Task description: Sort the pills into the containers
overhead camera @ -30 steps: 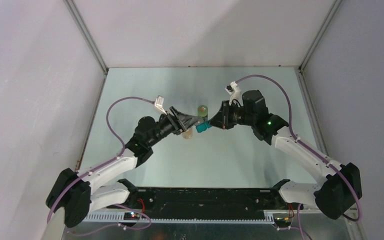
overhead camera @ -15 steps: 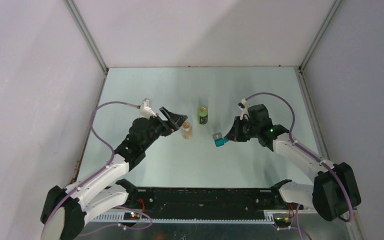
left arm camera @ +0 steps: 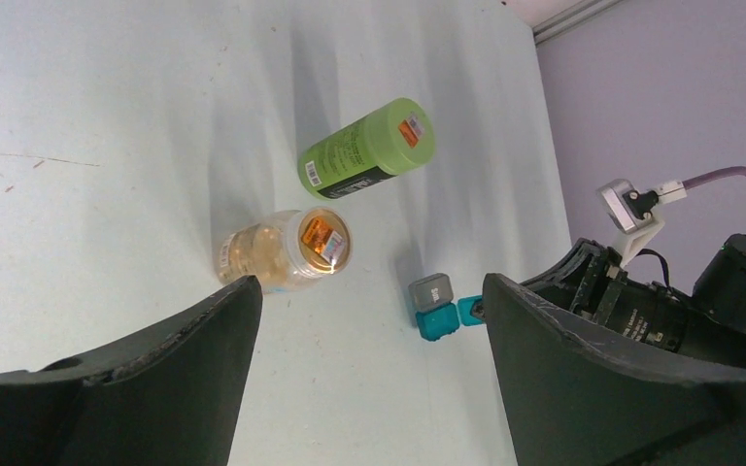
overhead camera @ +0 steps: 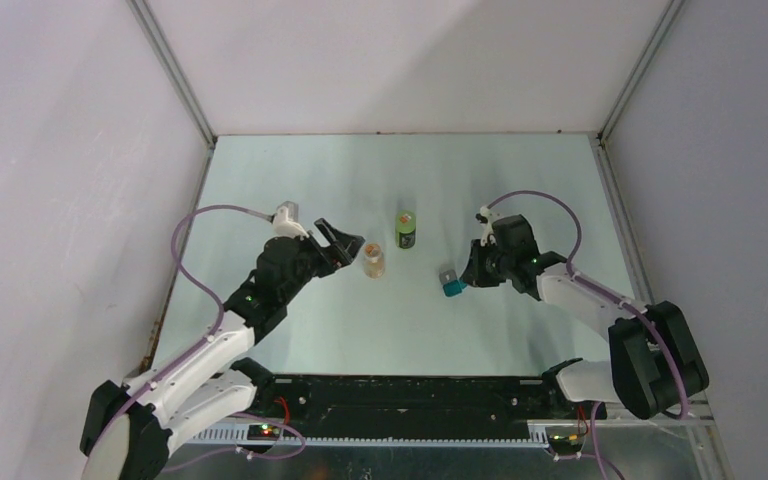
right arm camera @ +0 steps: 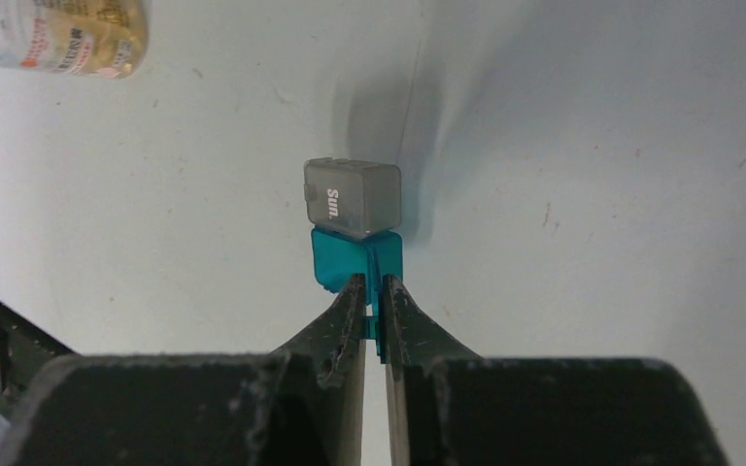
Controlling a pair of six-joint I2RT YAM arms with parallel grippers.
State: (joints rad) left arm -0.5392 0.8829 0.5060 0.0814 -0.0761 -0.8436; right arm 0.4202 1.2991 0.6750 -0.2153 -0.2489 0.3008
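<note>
Since a second ago: both arms have drawn back from the desk centre, left arm (overhead camera: 260, 285) toward 8 o'clock, right arm (overhead camera: 570, 290) toward 4 o'clock. The pill box (overhead camera: 450, 283) has travelled with the right jaws, away from the bottles. The left jaws, then at the pill box, now stand off it.

Left jaws: spread wide, nothing between them. They hang at 10 o'clock of the beige bottle, near but apart from it.

Right jaws: pressed nearly together, clamped on a thin teal tab at the near edge of the pill box. Box body teal; grey translucent lid (right arm camera: 352, 199) marked "Sun" lies beyond the tips. Cannot tell whether the box rests on the desk (overhead camera: 290, 170) or hangs just over it.

Bottles: beige bottle upright, orange sticker on its cap, pale tan contents visible through the wall. Green bottle (overhead camera: 405, 230) upright at 1 to 2 o'clock of it, near, not touching. Pill box sits at 3 o'clock of the beige bottle and 4 to 5 o'clock of the green one, apart from both.
</note>
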